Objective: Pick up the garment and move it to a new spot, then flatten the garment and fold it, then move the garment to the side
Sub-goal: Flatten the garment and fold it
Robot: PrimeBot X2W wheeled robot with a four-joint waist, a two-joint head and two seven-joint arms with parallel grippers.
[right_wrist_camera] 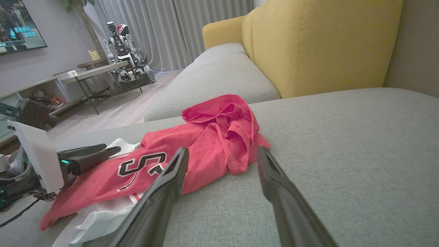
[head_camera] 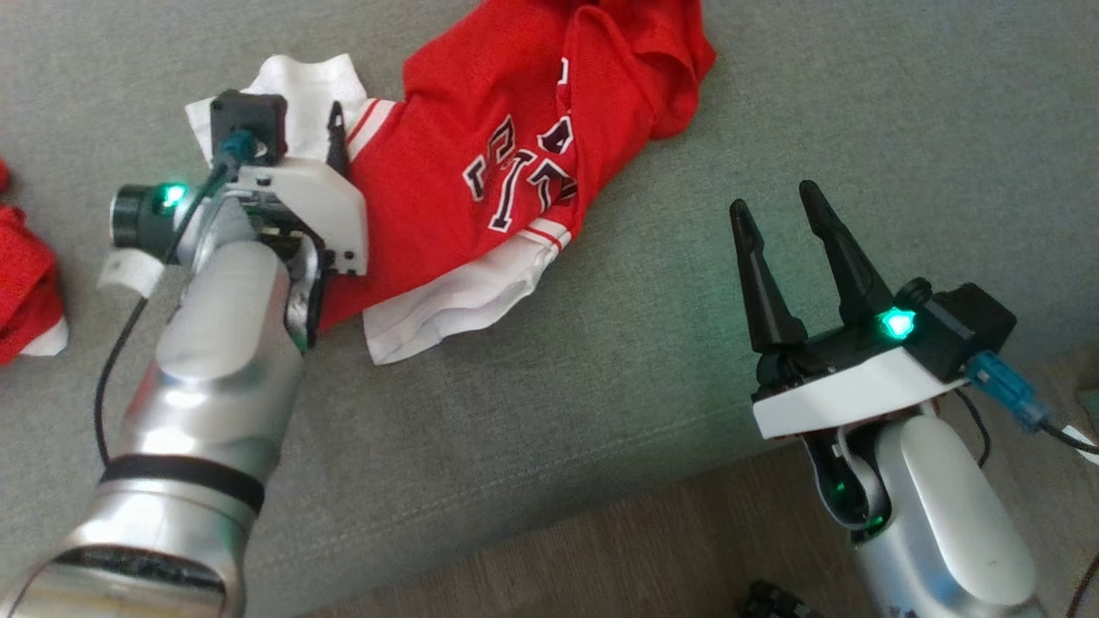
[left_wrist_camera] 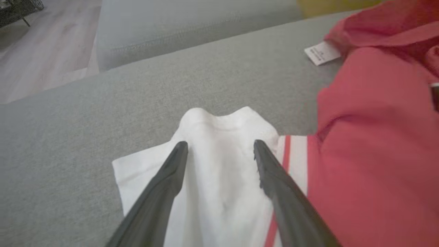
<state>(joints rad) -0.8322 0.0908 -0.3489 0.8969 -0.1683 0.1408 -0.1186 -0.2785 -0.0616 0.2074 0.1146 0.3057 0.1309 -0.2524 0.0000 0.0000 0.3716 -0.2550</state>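
Observation:
A red jersey [head_camera: 481, 163] with dark-and-white lettering and white sleeves lies crumpled on the grey sofa seat [head_camera: 601, 360]. My left gripper [head_camera: 330, 129] is at its left end. In the left wrist view that gripper [left_wrist_camera: 221, 147] is open, its fingers set either side of a raised fold of the white sleeve [left_wrist_camera: 223, 164]. My right gripper [head_camera: 777, 202] stands open over bare sofa to the right of the jersey, nothing between its fingers. The right wrist view has that gripper [right_wrist_camera: 223, 152] pointing at the jersey [right_wrist_camera: 209, 144], with the left gripper [right_wrist_camera: 89, 154] beyond it.
Another red cloth [head_camera: 26, 283] lies at the sofa's left edge. A white tag [left_wrist_camera: 322, 53] sticks out of the jersey. A yellow backrest [right_wrist_camera: 308, 44] rises behind the seat. Wooden floor [head_camera: 687, 532] runs along the sofa's front edge. Another robot [right_wrist_camera: 123, 44] stands on the floor by a far table.

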